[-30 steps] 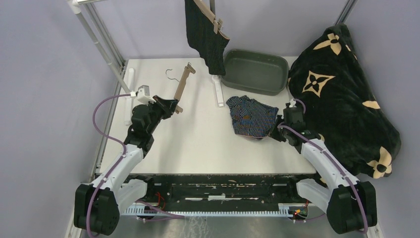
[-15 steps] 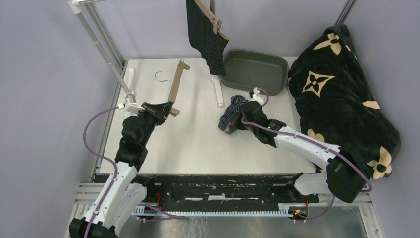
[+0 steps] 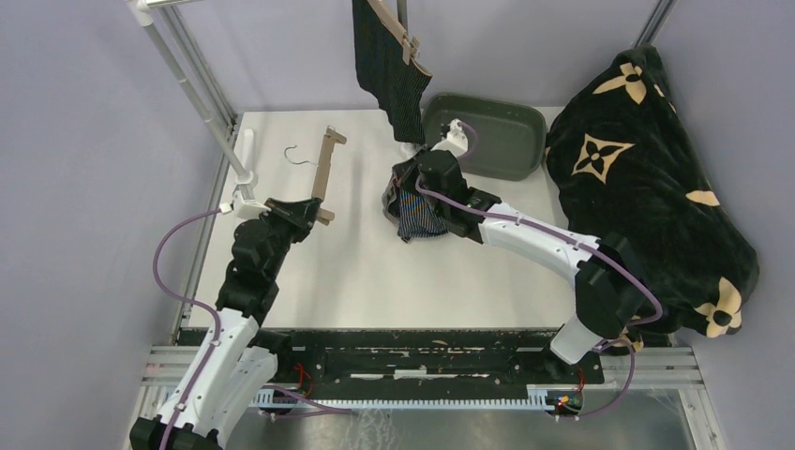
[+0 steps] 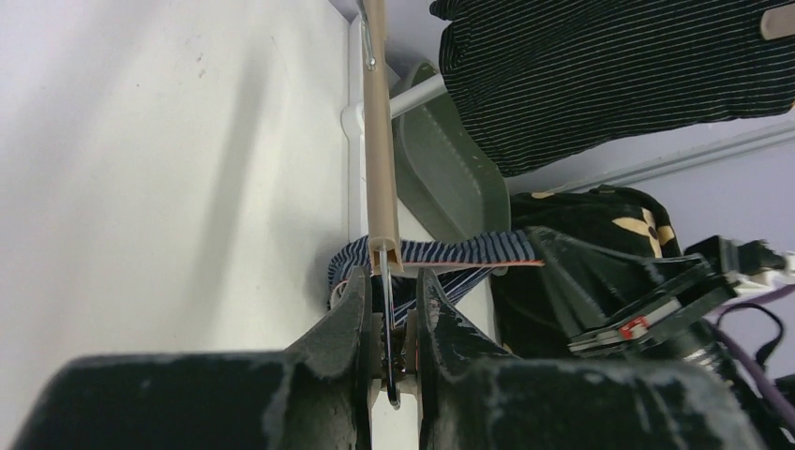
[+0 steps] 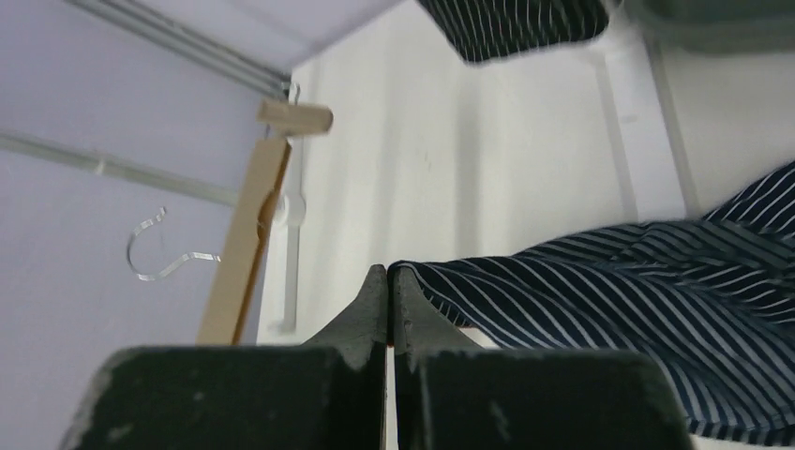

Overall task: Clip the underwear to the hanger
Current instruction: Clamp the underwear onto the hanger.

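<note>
I see navy underwear [image 3: 415, 216]: small, pale stripes, bunched, dangling from R gripper [image 3: 401, 200] mid-table [image 3: 356, 272], near green tub [image 3: 497, 141]. R jaws pressed together on its edge; R arm stretched far fwd & leftward. Black pinstripe underwear [image 3: 389, 70] hangs clipped up at rear. L gripper [image 3: 314, 208] clamped on near end of wooden hanger [image 3: 325, 167]; hanger points away from bases. L arm reaches fwd along left side.

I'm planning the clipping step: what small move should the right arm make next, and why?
Probably carry the navy underwear leftward toward the hanger. The right gripper is shut on its edge, the left gripper holds the hanger's near end, and bare table separates them.
</note>
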`<state>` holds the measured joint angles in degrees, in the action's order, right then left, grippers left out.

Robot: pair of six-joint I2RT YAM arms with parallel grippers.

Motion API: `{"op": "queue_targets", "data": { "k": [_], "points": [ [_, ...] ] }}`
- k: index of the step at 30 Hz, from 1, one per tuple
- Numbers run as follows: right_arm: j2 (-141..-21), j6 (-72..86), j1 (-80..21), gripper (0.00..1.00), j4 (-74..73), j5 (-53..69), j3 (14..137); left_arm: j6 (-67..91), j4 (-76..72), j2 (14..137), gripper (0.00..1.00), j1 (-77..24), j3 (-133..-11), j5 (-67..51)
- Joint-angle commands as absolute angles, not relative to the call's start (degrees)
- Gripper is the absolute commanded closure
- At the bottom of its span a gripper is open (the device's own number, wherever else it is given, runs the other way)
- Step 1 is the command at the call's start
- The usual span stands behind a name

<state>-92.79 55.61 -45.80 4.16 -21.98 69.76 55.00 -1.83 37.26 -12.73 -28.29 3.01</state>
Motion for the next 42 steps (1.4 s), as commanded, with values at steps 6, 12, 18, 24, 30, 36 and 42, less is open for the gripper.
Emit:
{"op": "queue_targets", "data": {
  "k": [6,12,18,24,30,36,42],
  "points": [
    [-86.7,51.4,-45.1,1.0,5.1,-41.3,73.1,53.3,-3.4,37.6,0.97,-12.8,-32.1,5.1],
    [-79.4,50.9,-40.9,1.0,4.1,-48.7,70.0,53.0,-4.0,38.4,0.97,-12.9,-32.7,5.0],
    [-74.1,49.1,-35.5,1.0,2.6,-51.5,69.5,52.9,-4.4,39.3,0.97,-12.8,-32.9,4.5],
    [-72.6,47.5,-32.4,1.0,2.6,-53.3,71.3,53.1,-5.4,40.2,0.97,-12.9,-32.6,4.0],
    [-72.1,52.6,-32.4,1.0,1.7,-53.5,67.6,53.4,-6.3,40.3,0.97,-12.8,-31.3,3.7],
    [-74.6,53.3,-32.3,1.0,3.6,-56.7,67.5,53.2,-6.4,40.3,0.97,-12.8,-30.8,3.7],
    [-80.5,51.7,-28.6,1.0,5.4,-57.2,74.8,53.5,-7.7,41.7,0.97,-12.9,-30.2,3.6]
  ]
}}
